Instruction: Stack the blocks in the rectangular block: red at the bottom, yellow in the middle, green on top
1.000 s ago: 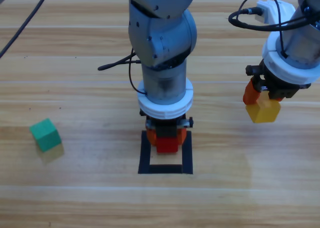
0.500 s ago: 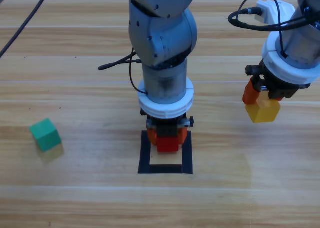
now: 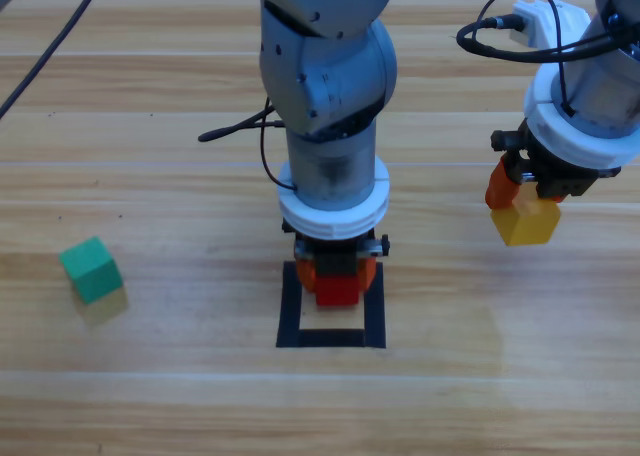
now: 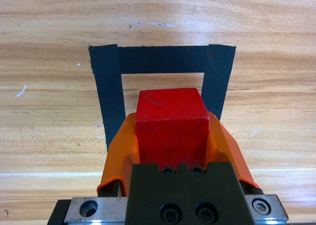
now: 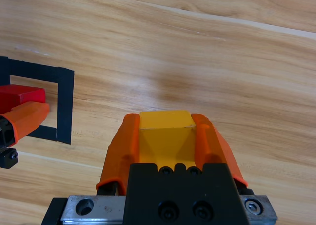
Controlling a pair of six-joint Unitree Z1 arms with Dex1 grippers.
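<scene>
Left gripper [image 3: 336,279] clamped on red cube [image 4: 171,119] over black tape square [image 3: 374,316], unmoved, placement pending; right gripper [image 3: 524,208] holding yellow cube [image 5: 165,129] aloft at right, waiting; green cube [image 3: 91,269] on desk [image 3: 180,396], far left.

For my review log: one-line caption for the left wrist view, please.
Left gripper shut on the red cube, held over the black tape square on the wooden table.
</scene>
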